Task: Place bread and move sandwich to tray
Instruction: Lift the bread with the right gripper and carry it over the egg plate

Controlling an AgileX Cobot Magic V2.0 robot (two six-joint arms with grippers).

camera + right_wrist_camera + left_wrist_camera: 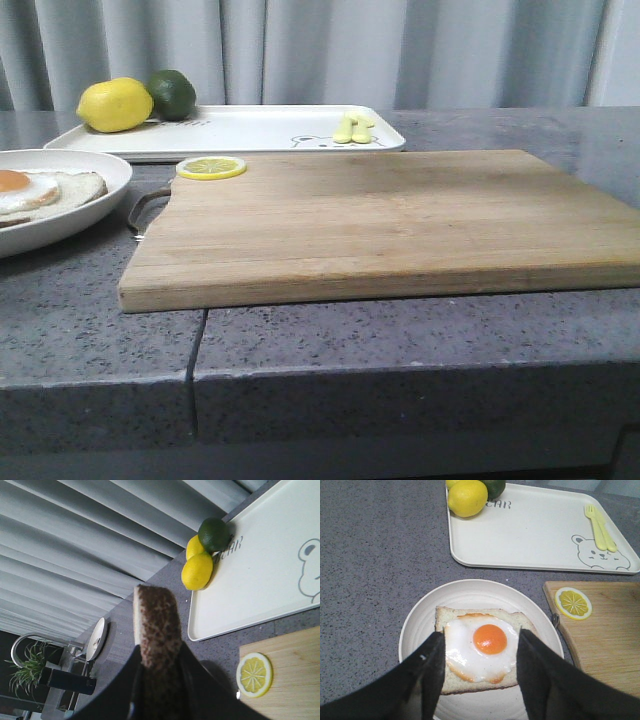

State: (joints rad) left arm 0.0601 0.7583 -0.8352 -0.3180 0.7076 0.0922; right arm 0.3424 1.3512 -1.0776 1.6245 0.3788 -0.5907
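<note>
The sandwich stands as one toast slice (451,622) topped with a fried egg (482,647) on a round white plate (420,625), at the left edge of the front view (100,170). My left gripper (480,635) hovers open above it, one finger on each side of the toast, holding nothing. My right gripper (160,655) is shut on the bread (156,615), which shows edge-on with its brown crust, held up in the air. The white tray (250,130) with the bear drawing lies at the back (530,535). Neither gripper shows in the front view.
A wooden cutting board (380,220) fills the middle of the counter, a lemon slice (211,167) on its far left corner. A lemon (114,104), an avocado (173,92) and yellow cutlery (353,129) sit on the tray. Curtains hang behind.
</note>
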